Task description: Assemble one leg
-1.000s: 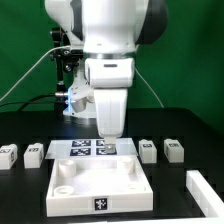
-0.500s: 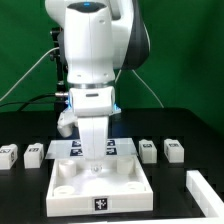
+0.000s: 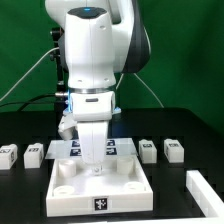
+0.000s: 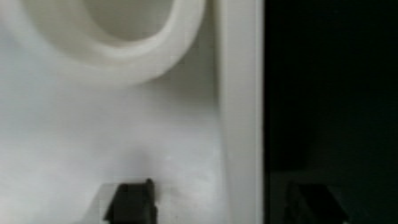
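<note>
Several small white legs with tags lie in a row on the black table: two at the exterior view's left and two at its right. My gripper hangs low over the large white panel, near its far side, and holds no leg. In the wrist view the gripper is open. One fingertip is over the white panel, the other over the black table beyond the panel's edge. A round socket shows in the panel.
The marker board lies behind the panel, partly hidden by my arm. A long white bar lies at the exterior view's right front. Cables and a stand are behind the arm.
The arm has swung toward the exterior view's left and come down over the panel in the first half second. Since then it has hardly moved.
</note>
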You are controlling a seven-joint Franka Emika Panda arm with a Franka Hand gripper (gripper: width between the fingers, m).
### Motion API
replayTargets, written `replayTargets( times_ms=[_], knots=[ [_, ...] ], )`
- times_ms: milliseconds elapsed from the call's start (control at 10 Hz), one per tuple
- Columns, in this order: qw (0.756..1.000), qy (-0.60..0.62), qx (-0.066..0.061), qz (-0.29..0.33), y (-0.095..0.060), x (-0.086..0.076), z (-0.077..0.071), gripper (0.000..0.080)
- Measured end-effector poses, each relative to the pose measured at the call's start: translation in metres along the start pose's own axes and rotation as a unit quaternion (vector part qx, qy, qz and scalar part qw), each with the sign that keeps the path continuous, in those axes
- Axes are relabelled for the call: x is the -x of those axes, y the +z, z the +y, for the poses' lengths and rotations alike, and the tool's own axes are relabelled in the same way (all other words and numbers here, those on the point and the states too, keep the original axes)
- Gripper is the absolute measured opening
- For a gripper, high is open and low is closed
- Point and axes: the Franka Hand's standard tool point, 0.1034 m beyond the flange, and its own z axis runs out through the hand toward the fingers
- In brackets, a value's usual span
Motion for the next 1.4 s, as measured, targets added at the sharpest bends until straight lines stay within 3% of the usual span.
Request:
replayTargets(
  times_ms=[100,200,300,1100,1300,1400],
  knots=[
    [1.000,0.000,0.000,0.000,0.000,0.000,0.000,0.0230],
    [1.000,0.000,0.000,0.000,0.000,0.000,0.000,0.0230],
    [1.000,0.001,0.001,0.000,0.000,0.000,0.000,0.0066],
    [1.000,0.000,0.001,0.000,-0.001,0.000,0.002,0.0057],
    [1.000,-0.011,0.011,0.003,-0.005,-0.012,0.019,0.0057],
    [1.000,-0.003,0.008,0.006,-0.005,-0.028,0.027,0.0057]
  ],
)
